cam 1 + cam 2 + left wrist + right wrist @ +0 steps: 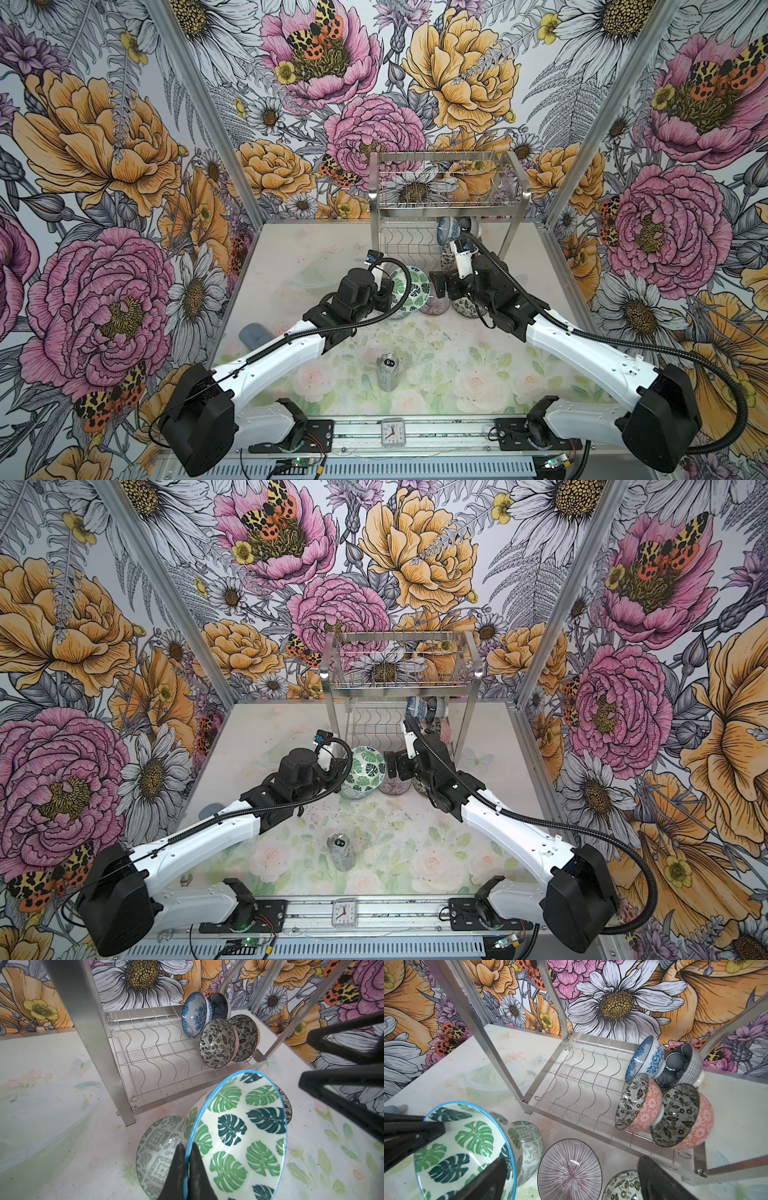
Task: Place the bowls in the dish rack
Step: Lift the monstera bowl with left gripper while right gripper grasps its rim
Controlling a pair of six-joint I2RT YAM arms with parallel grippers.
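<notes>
Left end effector point(387, 291) grips the green leaf bowl point(413, 286), tilted; right end effector point(437, 286) spread wide beside it, before the dish rack point(449, 203).

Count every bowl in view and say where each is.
8. In the dish rack's lower slots: blue bowl, grey bowl, two pink-sided bowls. Left end effector grips the leaf bowl. On the table: geometric bowl, purple bowl, black-and-white bowl. More may be hidden.
</notes>
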